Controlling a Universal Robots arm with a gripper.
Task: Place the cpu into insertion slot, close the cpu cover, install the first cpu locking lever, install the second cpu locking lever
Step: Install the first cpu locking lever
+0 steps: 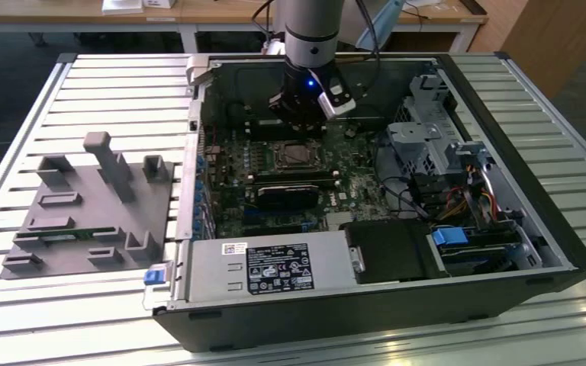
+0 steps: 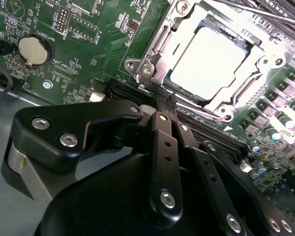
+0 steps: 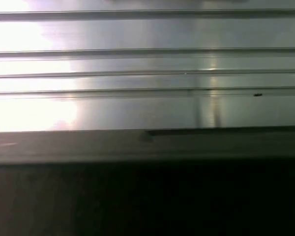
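The cpu (image 2: 209,61) already lies in the insertion slot (image 2: 152,46) under the cpu cover (image 2: 265,51), a light, fragile chip best held by its edges, while the gripper (image 2: 166,101) hangs beside it with jaws closed on nothing.

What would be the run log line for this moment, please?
gripper: shut, empty, beside socket | cpu: seated in insertion slot | cpu cover: down over cpu

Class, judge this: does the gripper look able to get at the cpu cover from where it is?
Probably yes. The gripper hangs close beside the cpu cover, and nothing stands between them in the second wrist view.
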